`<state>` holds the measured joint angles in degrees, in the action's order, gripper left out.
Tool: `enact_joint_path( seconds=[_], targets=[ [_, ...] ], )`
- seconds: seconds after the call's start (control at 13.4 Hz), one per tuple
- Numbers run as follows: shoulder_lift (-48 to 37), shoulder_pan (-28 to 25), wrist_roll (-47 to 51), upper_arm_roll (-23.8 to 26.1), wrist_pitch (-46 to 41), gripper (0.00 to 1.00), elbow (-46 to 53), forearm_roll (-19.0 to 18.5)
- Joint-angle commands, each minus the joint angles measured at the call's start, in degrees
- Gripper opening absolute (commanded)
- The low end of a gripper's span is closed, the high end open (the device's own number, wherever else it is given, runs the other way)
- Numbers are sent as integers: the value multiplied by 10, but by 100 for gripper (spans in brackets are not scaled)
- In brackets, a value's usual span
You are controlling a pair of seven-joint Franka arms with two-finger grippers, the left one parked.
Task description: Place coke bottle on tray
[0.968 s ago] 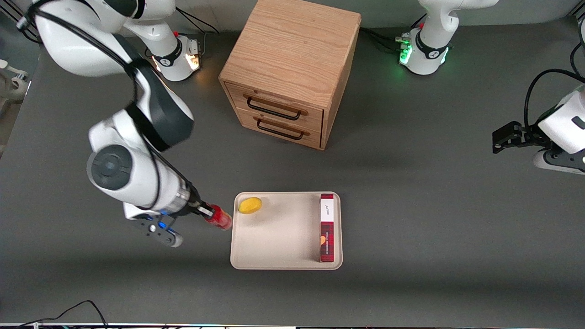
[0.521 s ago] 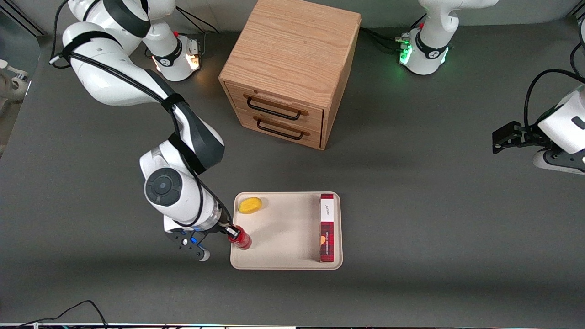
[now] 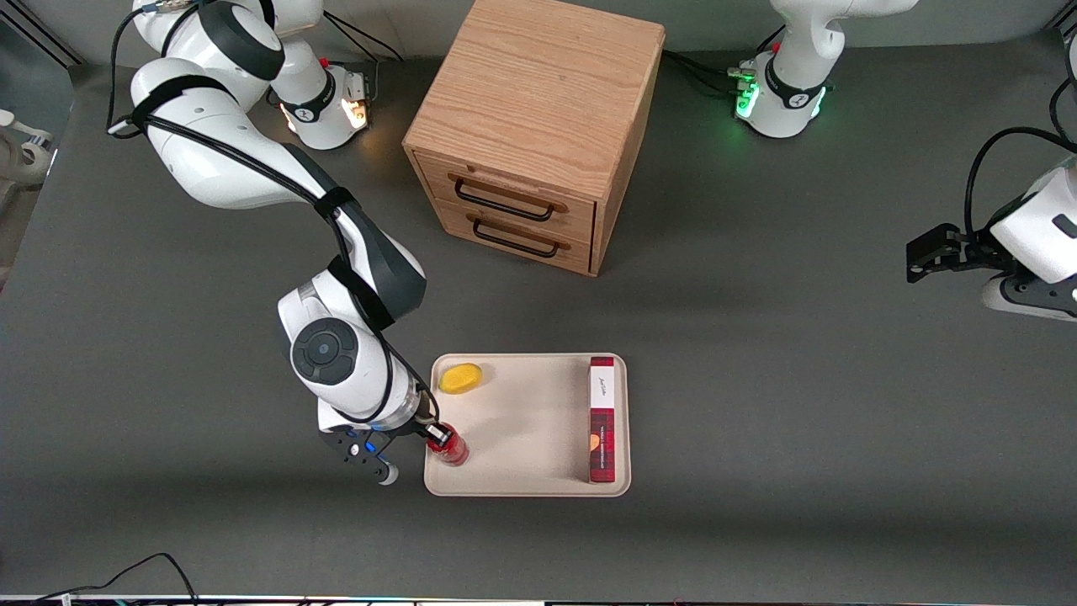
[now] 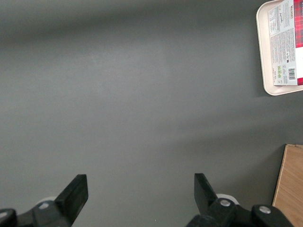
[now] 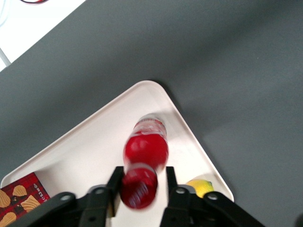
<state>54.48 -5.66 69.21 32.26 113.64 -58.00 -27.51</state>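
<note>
The coke bottle point(image 3: 450, 448), small and all red, stands upright on the beige tray point(image 3: 522, 438), at the tray's corner toward the working arm's end and nearest the front camera. My right gripper point(image 3: 435, 433) is at the bottle's cap end, just over the tray's rim. In the right wrist view the bottle point(image 5: 145, 149) shows blurred over the tray point(image 5: 94, 142). Its cap sits between the fingers of the gripper point(image 5: 142, 177). The fingers stand wider than the cap, with a gap at one finger point(image 5: 170, 177). The gripper is open.
A yellow lemon-like object point(image 3: 460, 378) lies in the tray corner farther from the front camera. A long red plaid box point(image 3: 602, 421) lies along the tray's edge toward the parked arm. A wooden drawer cabinet point(image 3: 538, 126) stands farther back.
The gripper carried the bottle from beside the tray to over its near corner and lowered. The bottle now shows blurred between fingers that stand apart.
</note>
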Motion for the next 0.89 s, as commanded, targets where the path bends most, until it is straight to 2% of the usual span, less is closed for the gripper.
enact_joint_path(
  seconds=[0.0, 0.22, 0.45, 0.6, 0.67, 0.82],
  targets=[
    [1, 2, 14, 10, -25, 100, 22, -19],
    [-53, 8, -18, 23, -102, 100, 18, -18],
    [-125, 50, -116, 76, -196, 100, 16, -13],
    [-186, 66, -189, 83, -275, 100, 15, -8],
    [-219, 76, -223, 83, -325, 100, 14, 3],
    [-283, 115, -314, 75, -408, 100, 12, 67]
  ],
)
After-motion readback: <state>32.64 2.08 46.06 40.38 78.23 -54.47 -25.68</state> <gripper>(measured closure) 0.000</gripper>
